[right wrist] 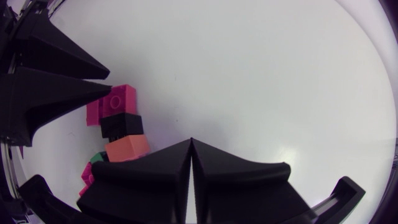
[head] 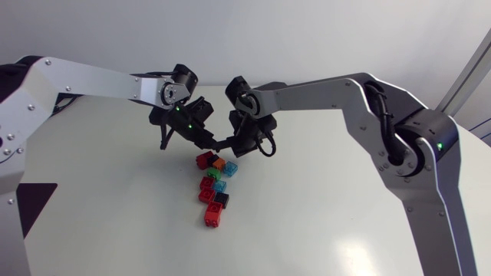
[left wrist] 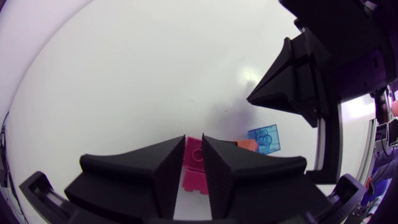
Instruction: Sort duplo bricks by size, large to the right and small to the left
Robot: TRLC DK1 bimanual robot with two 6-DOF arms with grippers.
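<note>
Our right gripper [right wrist: 191, 142] is clenched tight and empty, just beside the brick cluster [head: 214, 190] on the table [head: 330, 222]. Our left gripper [left wrist: 194, 138] is just above the magenta brick [left wrist: 193, 163] on the cluster's end, and we can't tell whether it's gripping.

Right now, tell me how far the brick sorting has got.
Done: nothing looks sorted. The bricks sit in one cluster in the middle of the table.
In hand: the left gripper is just above the pink brick at the cluster's end; I can't tell whether it grips it. The right gripper is shut and empty beside it.
Left: splitting the whole cluster, large right, small left.
</note>
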